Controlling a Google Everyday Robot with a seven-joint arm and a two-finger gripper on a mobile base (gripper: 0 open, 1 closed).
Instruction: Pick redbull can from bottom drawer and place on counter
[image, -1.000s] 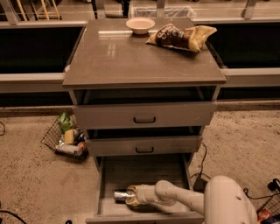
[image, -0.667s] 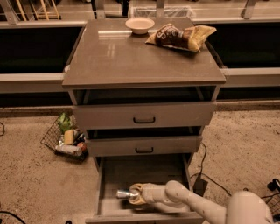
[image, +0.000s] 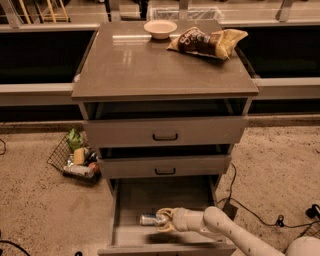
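Drawer cabinet (image: 125, 134) is the landmark, all three of its drawers pulled out; the counter (image: 150, 70) is its glossy grey-brown top slab; bottom drawer (image: 165, 192) at the cabinet's foot reaches furthest out toward the camera, plain grey floor showing; top drawer (image: 210, 131) and middle drawer (image: 200, 166) sit above it, each with a black handle; pale robot arm (image: 227, 229) comes in from the cabinet's lower right and reaches leftward into the bottom drawer; wire basket (image: 75, 157) of mixed items on the floor just left of the cabinet; dark cable (image: 250, 216) on the floor right of the cabinet; brown-and-yellow chip bag (image: 207, 42) lies on the cabinet's top at the back right; small pale bowl (image: 160, 28) on the top at back centre; gripper (image: 164, 221) low inside the cabinet's bottom drawer, at the right end of the redbull can (image: 148, 219), clamped; can lies on its side on the drawer floor, near the front, left of centre
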